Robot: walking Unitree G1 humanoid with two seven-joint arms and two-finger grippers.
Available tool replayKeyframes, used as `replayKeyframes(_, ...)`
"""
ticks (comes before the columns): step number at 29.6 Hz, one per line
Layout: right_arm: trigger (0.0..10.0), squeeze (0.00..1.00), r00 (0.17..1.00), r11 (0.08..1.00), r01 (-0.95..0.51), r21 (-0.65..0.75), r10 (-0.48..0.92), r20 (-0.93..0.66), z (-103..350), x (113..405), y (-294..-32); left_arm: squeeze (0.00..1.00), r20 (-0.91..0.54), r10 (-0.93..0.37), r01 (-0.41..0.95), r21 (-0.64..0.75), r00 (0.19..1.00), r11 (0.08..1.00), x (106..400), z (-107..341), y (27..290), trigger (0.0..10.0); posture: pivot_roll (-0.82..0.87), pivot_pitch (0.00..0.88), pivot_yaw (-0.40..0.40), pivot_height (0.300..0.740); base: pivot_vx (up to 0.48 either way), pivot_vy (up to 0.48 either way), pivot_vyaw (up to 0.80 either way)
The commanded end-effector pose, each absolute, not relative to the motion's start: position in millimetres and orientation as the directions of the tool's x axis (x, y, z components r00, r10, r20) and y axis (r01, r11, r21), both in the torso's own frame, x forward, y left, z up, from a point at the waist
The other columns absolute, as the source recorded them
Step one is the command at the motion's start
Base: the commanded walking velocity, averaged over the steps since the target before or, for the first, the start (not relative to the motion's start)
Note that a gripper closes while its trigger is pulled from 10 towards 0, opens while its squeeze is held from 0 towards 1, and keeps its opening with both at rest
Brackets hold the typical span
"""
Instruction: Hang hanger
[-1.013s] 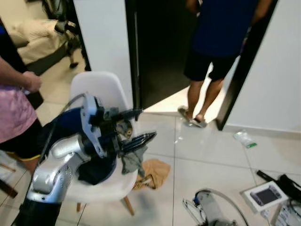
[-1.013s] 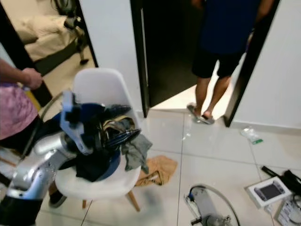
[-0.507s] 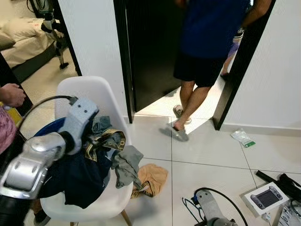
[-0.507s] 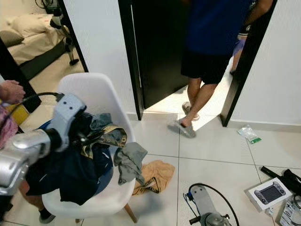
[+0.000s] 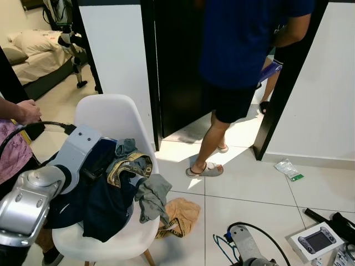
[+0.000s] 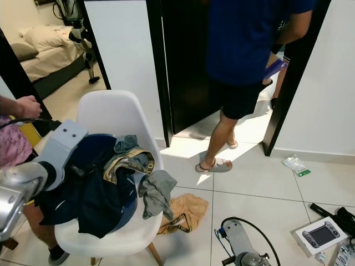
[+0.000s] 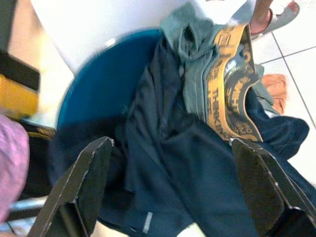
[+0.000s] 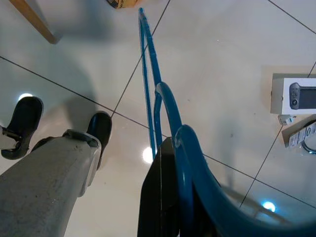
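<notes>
Right wrist view: right gripper [image 8: 170, 197] fingers grasp a blue plastic hanger [image 8: 163, 108] above the tiled floor [image 8: 222, 74]. Left gripper [image 7: 173, 182] fingers are released over dark clothes [image 7: 197, 163].

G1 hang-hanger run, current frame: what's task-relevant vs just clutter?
Task-relevant:
- blue hanger, held in the right gripper
- left gripper, open above the clothes pile
- white chair holding the pile

Clutter:
- tan garment on the floor
- boxed handheld console
- plastic packet
- person in the doorway
- bed
</notes>
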State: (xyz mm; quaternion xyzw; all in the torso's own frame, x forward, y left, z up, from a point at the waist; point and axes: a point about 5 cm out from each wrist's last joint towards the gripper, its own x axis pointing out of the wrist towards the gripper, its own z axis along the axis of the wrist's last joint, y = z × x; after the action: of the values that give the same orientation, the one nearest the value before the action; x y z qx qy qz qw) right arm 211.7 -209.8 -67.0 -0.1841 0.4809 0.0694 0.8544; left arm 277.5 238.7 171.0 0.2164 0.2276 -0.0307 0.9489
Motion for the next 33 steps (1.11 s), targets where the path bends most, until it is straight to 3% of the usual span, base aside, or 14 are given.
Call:
replayKeyframes(1,10.0,0.0,0.519,0.918,-0.313,-0.244,-0.05,-0.853,-68,210,-208,0.0,-0.484,0.175,0.055,0.423,0.857,0.904,272,154,257,10.0,0.02,0.015,0.015,0.74,0.0,0.0,0.0)
replayKeyframes(8,10.0,0.0,0.519,0.915,-0.319,-0.245,-0.048,-0.854,-68,210,-207,0.0,-0.517,0.309,-0.072,0.427,0.798,0.901,264,127,276,10.0,0.02,0.015,0.016,0.74,0.0,0.0,0.0)
replayKeyframes(10,10.0,0.0,0.518,0.915,-0.321,-0.246,-0.048,-0.854,-68,210,-207,0.0,-0.534,0.324,-0.144,0.35,0.781,0.926,262,118,279,10.0,0.02,0.013,0.014,0.74,0.0,0.0,0.0)
replayKeyframes(12,10.0,0.0,0.518,0.913,-0.324,-0.246,-0.046,-0.854,-68,211,-207,0.0,-0.588,0.313,-0.263,0.173,0.745,0.949,262,96,278,10.0,0.02,0.015,0.013,0.74,0.0,0.0,0.0)
replayKeyframes(17,10.0,0.0,0.518,0.912,-0.327,-0.247,-0.045,-0.854,-68,211,-207,0.0,-0.653,0.294,-0.342,0.057,0.698,0.938,261,71,269,10.0,0.01,0.013,0.013,0.74,0.0,0.0,0.0)
replayKeyframes(32,10.0,0.0,0.518,0.911,-0.33,-0.247,-0.044,-0.854,-68,211,-207,0.0,-0.605,0.296,-0.435,-0.094,0.739,0.895,278,66,268,10.0,0.01,0.013,0.014,0.74,0.0,0.0,0.0)
replayKeyframes(33,10.0,0.0,0.518,0.911,-0.33,-0.247,-0.044,-0.854,-68,211,-207,0.0,-0.608,0.295,-0.441,-0.101,0.737,0.892,278,65,268,7.8,0.01,0.013,0.014,0.74,0.0,0.0,0.0)
